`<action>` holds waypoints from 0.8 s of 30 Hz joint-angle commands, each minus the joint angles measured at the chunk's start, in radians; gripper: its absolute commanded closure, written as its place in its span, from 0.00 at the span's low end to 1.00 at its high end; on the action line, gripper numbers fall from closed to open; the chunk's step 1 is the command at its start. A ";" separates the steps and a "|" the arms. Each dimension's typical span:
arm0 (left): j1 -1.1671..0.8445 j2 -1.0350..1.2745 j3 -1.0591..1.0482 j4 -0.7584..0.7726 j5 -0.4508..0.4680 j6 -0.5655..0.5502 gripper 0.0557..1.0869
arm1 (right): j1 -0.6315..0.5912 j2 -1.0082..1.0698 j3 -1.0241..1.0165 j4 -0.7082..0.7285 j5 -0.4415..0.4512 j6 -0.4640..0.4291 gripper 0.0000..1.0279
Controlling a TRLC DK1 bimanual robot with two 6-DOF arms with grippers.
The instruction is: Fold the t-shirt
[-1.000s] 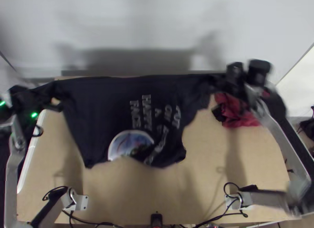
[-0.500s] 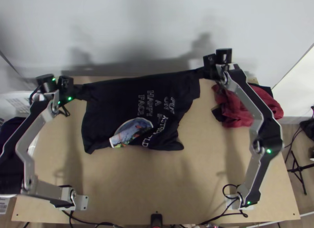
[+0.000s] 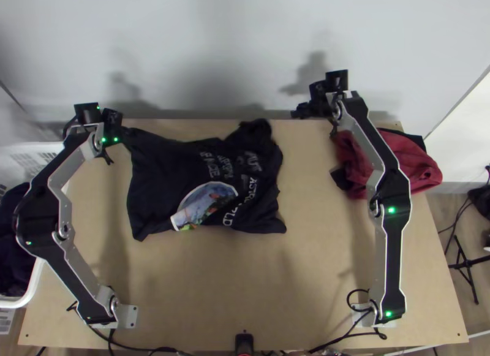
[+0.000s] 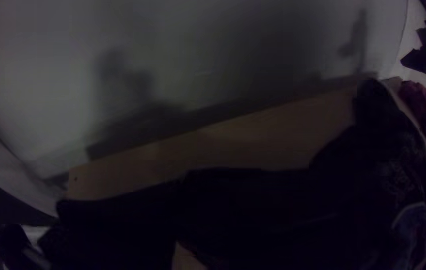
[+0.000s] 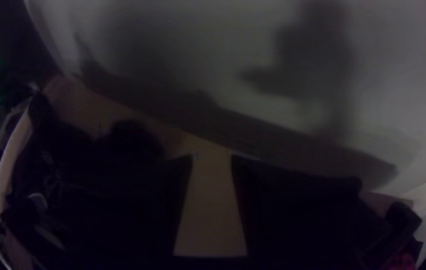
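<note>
Two end effectors of mine are out along the far side! My left end effector (image 3: pixel 125 134) is closed on the t-shirt (image 3: pixel 165 166), gripping the dark cloth near its far left corner. And over on the right, my right end effector (image 3: pixel 298 113) stands open near the far edge, two flat black fingers (image 5: pixel 175 200) apart, a strip of pale wood showing between them, no cloth in their grip!

Down from my left grip comes the fabric: soft, nearly black, rising to a peak at the grip, then spreading loosely over the left and middle of the tabletop (image 3: pixel 306 282). Wrinkles run across it, and the far right part (image 3: pixel 253 133) lies bunched in a rounded lump. Pale outlined lettering (image 3: pixel 214 165) curves with the creases, and just nearer sits a colourful print (image 3: pixel 207 203) with a rounded white rim, blue over orange and green.

Farther right, a red cloth (image 3: pixel 422 169) slumps in thick, rumpled folds, with black fabric beside it. Out left, a white plastic basket (image 3: pixel 35 290) with rounded rims holds more dark cloth (image 3: pixel 15 264). Behind it all, a smooth pale wall (image 3: pixel 214 37) carries soft grey shadows!
</note>
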 commanded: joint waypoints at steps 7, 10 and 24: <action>-0.051 -0.001 0.014 -0.045 -0.013 -0.026 0.04 | 0.035 -0.173 -0.199 -0.045 0.011 0.032 0.20; -0.052 -0.055 0.018 -0.050 -0.013 -0.029 0.04 | 0.049 -0.307 -0.317 -0.059 0.011 0.031 0.17; -0.293 -0.975 -0.745 -0.200 -0.154 0.592 0.05 | 0.354 -0.919 -1.084 -0.059 0.197 -0.130 0.18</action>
